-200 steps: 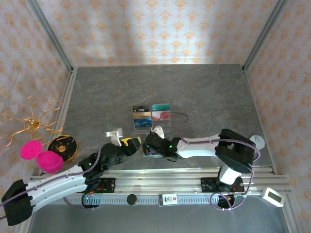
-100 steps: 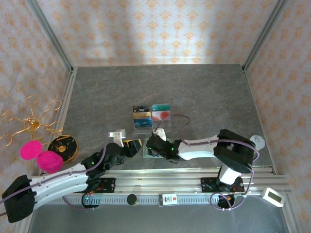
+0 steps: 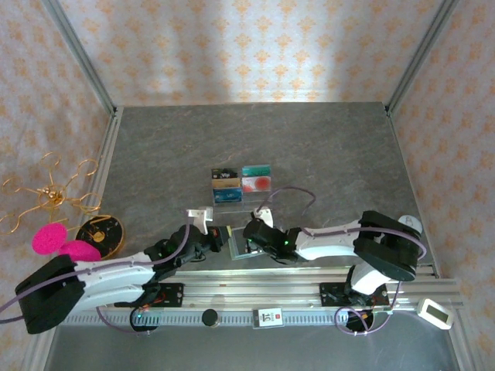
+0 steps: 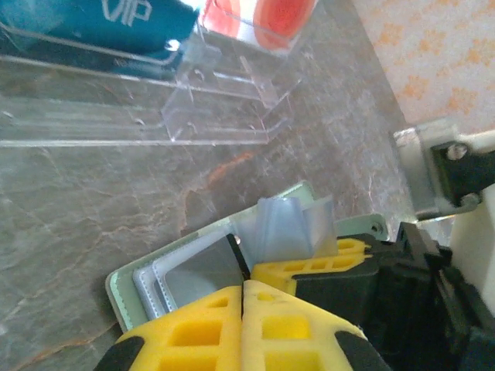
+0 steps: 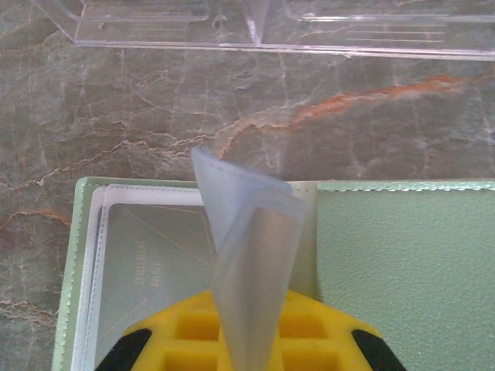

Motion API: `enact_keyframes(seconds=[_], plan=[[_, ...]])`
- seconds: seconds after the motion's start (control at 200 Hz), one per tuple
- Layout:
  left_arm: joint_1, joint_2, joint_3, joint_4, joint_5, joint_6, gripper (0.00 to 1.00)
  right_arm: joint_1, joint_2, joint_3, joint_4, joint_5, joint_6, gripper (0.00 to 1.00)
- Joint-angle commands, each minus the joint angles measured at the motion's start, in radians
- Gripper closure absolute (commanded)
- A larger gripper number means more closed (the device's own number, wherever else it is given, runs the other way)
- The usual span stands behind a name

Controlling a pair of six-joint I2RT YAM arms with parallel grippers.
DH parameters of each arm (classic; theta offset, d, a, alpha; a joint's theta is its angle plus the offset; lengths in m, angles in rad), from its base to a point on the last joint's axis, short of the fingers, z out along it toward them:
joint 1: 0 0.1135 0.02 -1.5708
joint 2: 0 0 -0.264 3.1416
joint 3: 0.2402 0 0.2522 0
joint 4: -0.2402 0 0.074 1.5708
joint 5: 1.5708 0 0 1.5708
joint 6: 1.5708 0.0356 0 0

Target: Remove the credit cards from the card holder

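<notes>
Grey marbled bench (image 3: pixel 325 147), orange-patterned walls on three sides. Card holder (image 3: pixel 238 249) lies unfolded near the front edge, approx ctr, between the two arms & just in front of the clear tray (image 3: pixel 241 185) of coloured cards, not touching it. L hand (image 3: pixel 223 235) sits at the holder's left end, R hand (image 3: pixel 254 236) over its right part; the two nearly meet.

L wrist view: L hand (image 4: pixel 242 292) has its yellow fingers pressed together, tips at the stacked clear pockets by the pale green border of the card holder (image 4: pixel 116 287). Can't tell if anything is nipped between them. A bluish pocket leaf (image 4: pixel 294 228) stands up just beyond, w/ one of the R hand's yellow fingers (image 4: pixel 317 267) right beside it.

R wrist view: R hand (image 5: pixel 247 325) is clamped on the pocket leaf (image 5: pixel 240 224), which rises curled from between its yellow fingers. Card holder (image 5: pixel 402 255) lies flat, green panel to the right, clear pockets to the left. Tray (image 5: pixel 271 31) wall runs across the top.

By the left rail: gold wire stand (image 3: pixel 46 197), pink discs (image 3: pixel 54 241).
</notes>
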Motion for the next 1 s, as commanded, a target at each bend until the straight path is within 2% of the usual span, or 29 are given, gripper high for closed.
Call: enact_keyframes(seconds=[0.0,0.125,0.335,0.626,0.746,0.991], plan=[[-0.008,0.079,0.033,0.151,0.092,-0.013,1.0,0.011,-0.052,-0.017,0.033,0.043,0.082,1.0],[-0.009,0.147,0.062,0.175,0.141,-0.005,1.0,0.018,-0.061,-0.028,0.057,0.049,0.118,1.0],[-0.01,0.262,0.124,0.059,0.165,0.023,1.0,0.025,-0.049,-0.028,0.069,0.059,0.145,1.0],[-0.008,0.426,0.152,-0.017,0.146,0.047,1.0,0.026,-0.093,-0.048,-0.001,0.124,0.208,0.75],[-0.007,0.484,0.16,-0.019,0.159,0.053,1.0,0.025,-0.125,-0.057,-0.081,0.169,0.232,0.69],[-0.007,0.487,0.147,-0.018,0.162,0.058,1.0,0.026,-0.285,-0.179,-0.231,0.231,0.301,0.66]])
